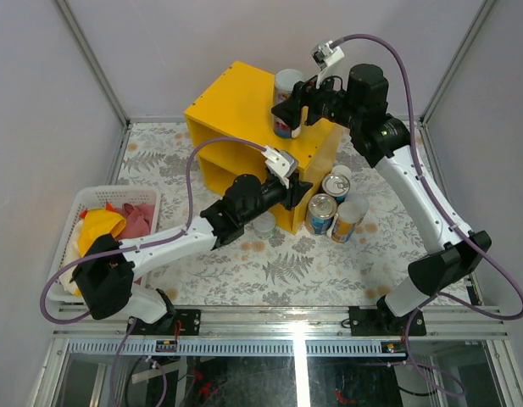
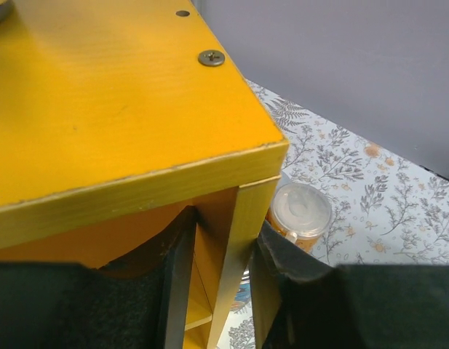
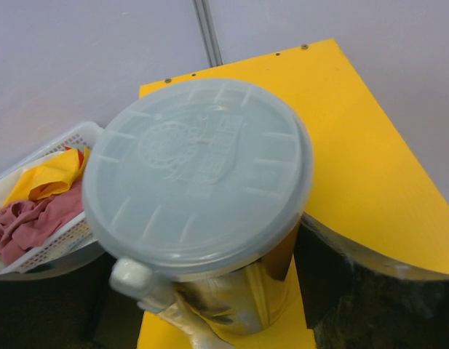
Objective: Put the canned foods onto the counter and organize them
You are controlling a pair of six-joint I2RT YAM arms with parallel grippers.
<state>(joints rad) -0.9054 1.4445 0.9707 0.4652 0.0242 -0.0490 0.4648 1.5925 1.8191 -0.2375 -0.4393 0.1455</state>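
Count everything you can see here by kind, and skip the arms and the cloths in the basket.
Cans: 5 clearly seen
Shelf: 1
Basket: 1
Total: 7

left arm (image 1: pixel 193 233) stretched forward low, right arm (image 1: pixel 414 182) raised, its jaws clamped on a can
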